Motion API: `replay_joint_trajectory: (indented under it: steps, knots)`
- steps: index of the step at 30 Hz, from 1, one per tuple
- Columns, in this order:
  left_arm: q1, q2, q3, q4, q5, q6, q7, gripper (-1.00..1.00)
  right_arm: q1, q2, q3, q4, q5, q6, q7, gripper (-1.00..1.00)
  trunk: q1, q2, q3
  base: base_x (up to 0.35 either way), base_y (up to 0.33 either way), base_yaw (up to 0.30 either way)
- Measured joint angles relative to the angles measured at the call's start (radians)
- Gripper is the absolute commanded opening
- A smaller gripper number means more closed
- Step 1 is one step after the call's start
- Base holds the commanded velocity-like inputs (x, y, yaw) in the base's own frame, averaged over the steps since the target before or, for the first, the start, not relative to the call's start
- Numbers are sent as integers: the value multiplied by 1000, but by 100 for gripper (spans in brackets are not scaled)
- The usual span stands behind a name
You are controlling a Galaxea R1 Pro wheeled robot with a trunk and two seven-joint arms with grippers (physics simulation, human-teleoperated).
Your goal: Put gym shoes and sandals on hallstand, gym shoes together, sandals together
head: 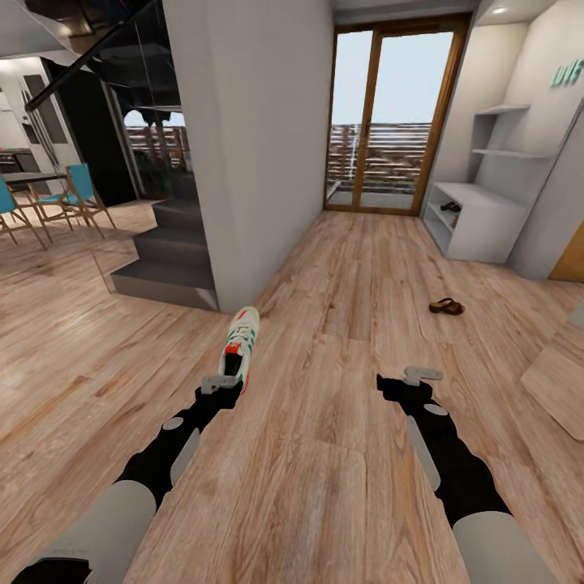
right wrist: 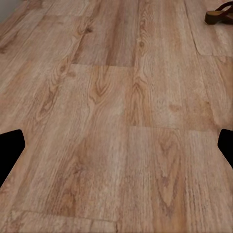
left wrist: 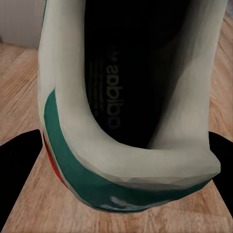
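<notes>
On the wood-plank corridor floor (head: 341, 454), between the grey wall corner (head: 243, 162) and the glazed balcony door (head: 389, 122) at the far end, the way ahead is open boards. The left gripper (head: 223, 385) is clamped on the heel of a gym shoe (head: 241, 341), which points away from the robot, its white upper marked with a green stripe and a red-orange patch. To the left, dark grey stairs (head: 166, 251) rise beside the wall, with blue chairs (head: 77, 195) further off.

A brown sandal (head: 446, 306) lies on the boards well ahead of the right gripper (head: 422, 375), between it and the pale hallstand (head: 478, 219) standing against the right-hand wall. Small dark shapes sit in the hallstand's lower shelf, too small to identify.

The left wrist view gives the shoe (left wrist: 126, 121) close up: a rounded white collar, a dark insole with printed lettering, and a green band with red at the heel. The right wrist view shows grained planks (right wrist: 116, 121), the sandal (right wrist: 221, 12) at the edge, and the fingertips (right wrist: 9, 145) spread wide apart with nothing between them.
</notes>
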Motion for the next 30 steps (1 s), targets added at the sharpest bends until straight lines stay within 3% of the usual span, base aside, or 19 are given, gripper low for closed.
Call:
replay_joint_trajectory:
  steps: [9,30]
  knots:
    - [0,0,0,0,0,0,0,-100,0,0,0,0,0,0,0,100,0,0,0,88,0,-13]
    - [1,0,0,1,3,0,-1,-100,0,0,0,0,0,0,0,100,-1,0,0,338,0,-207]
